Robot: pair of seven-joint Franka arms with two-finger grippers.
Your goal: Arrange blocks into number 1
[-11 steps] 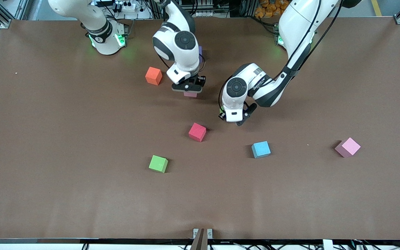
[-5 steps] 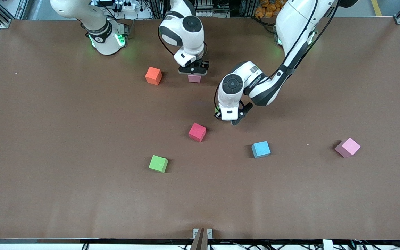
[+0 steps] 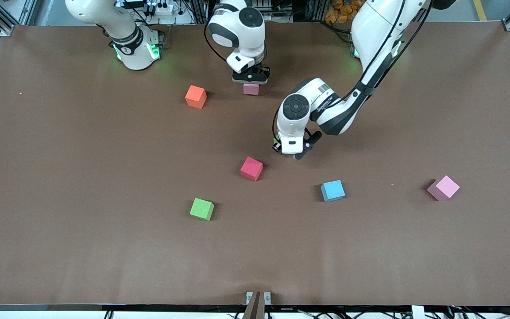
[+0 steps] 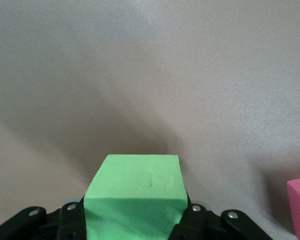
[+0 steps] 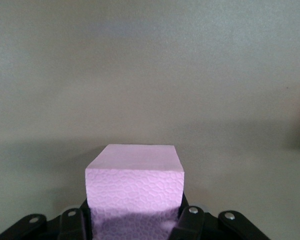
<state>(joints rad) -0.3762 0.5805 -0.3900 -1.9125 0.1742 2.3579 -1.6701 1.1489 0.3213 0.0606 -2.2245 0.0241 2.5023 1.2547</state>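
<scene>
Between the right claw [image 3: 250,80] fingers, a pink block [image 3: 250,89], carried over the table [image 3: 60,177] beside the orange block [image 3: 196,96]. Clamped in the left claw [image 3: 289,149], a green block [image 4: 135,192], above the red block [image 3: 251,168]. Carrying step, apparently; next, probably lowering each onto the digit's line and releasing.

No readable text, label, brand, number or sign anywhere. Only a line of pale lettering along a dark band of the left arm, too small to make out.
</scene>
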